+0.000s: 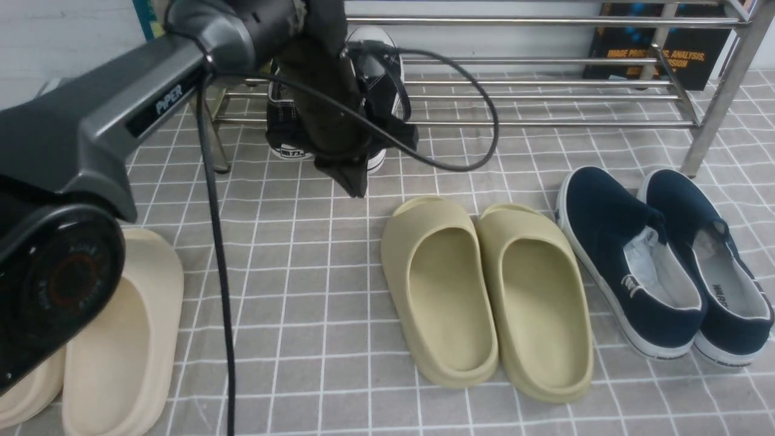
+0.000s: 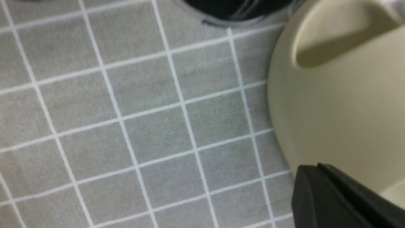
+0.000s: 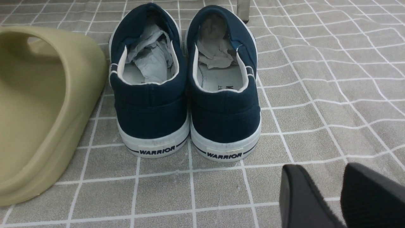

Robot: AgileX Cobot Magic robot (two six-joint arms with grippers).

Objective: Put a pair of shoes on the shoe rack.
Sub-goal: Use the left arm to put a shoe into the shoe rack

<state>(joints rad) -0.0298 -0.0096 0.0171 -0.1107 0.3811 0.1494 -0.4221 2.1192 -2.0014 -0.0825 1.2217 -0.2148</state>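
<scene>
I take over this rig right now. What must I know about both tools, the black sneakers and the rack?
Tools: the left tool is shut and empty, hanging just in front of the pair of shoes. The right tool is open and empty, behind the heels of the navy slip-ons.
Things: both sneakers sit at the left end of the lower tier of the shoe rack, heels toward the robot, partly hidden by the left arm.
Done: both sneakers are on the rack.
Left: probably to push the sneakers into place with the shut left tool.
</scene>
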